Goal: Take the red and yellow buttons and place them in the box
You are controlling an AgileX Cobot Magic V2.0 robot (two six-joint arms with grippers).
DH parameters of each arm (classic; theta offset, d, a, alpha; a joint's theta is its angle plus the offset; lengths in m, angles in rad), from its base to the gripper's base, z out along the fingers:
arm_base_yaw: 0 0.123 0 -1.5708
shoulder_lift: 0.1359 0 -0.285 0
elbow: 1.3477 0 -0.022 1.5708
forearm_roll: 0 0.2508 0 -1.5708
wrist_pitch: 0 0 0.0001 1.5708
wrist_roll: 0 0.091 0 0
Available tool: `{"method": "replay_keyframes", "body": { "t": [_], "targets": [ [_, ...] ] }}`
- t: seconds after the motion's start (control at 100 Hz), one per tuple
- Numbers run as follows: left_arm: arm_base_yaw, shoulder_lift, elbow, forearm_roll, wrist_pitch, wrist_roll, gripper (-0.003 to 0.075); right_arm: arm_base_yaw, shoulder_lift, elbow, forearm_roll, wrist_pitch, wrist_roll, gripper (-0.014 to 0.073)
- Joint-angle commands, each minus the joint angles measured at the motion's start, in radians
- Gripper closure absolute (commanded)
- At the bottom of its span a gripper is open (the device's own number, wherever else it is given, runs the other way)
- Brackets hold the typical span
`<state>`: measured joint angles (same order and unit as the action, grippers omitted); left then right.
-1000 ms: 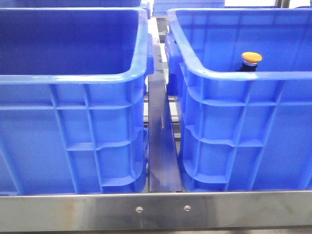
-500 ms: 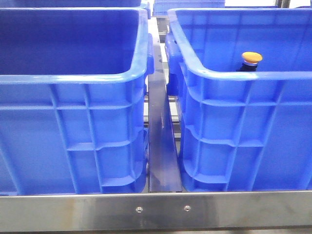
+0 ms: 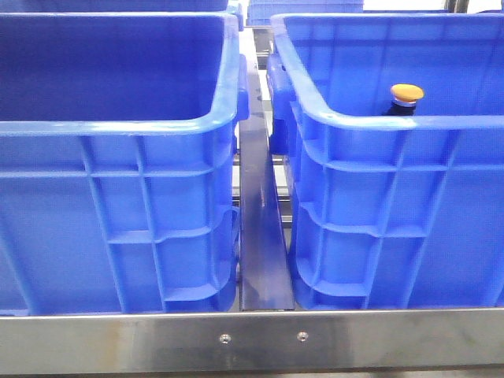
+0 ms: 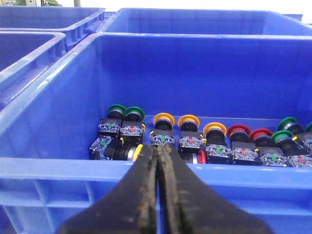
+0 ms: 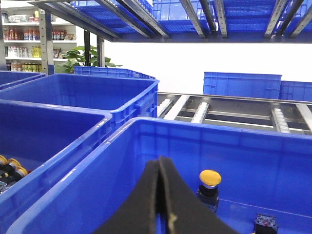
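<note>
A yellow button (image 3: 407, 93) stands upright inside the right-hand blue box (image 3: 378, 122). In the right wrist view the same yellow button (image 5: 210, 179) sits on the floor of the box (image 5: 195, 127), just beyond my right gripper (image 5: 160, 162), which is shut and empty. My left gripper (image 4: 157, 148) is shut and empty over the near rim of the other crate (image 4: 73, 168). That crate holds a row of yellow buttons (image 4: 188, 120) and red buttons (image 4: 239, 130). Neither gripper shows in the front view.
Green-capped buttons (image 4: 133, 113) lie among the others in the left crate (image 3: 118, 126). A dark part (image 5: 265, 223) lies near the yellow button in the box. A metal divider (image 3: 260, 236) runs between the crates. More blue crates (image 5: 117, 87) and a roller track (image 5: 234, 114) stand behind.
</note>
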<state>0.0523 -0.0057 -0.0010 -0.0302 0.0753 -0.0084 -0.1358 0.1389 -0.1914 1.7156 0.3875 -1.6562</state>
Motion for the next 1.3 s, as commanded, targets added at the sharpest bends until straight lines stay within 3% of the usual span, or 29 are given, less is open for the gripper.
{"method": "replay_keyframes", "body": {
  "t": [0.0, 1.29],
  "targets": [
    [0.002, -0.03, 0.02, -0.005, -0.066, 0.002, 0.0741, 0.0, 0.013, -0.022, 0.028, 0.006, -0.006, 0.0696],
    [0.002, -0.03, 0.02, -0.005, -0.066, 0.002, 0.0741, 0.0, 0.013, -0.014, 0.038, -0.012, -0.006, 0.0696]
  ]
}}
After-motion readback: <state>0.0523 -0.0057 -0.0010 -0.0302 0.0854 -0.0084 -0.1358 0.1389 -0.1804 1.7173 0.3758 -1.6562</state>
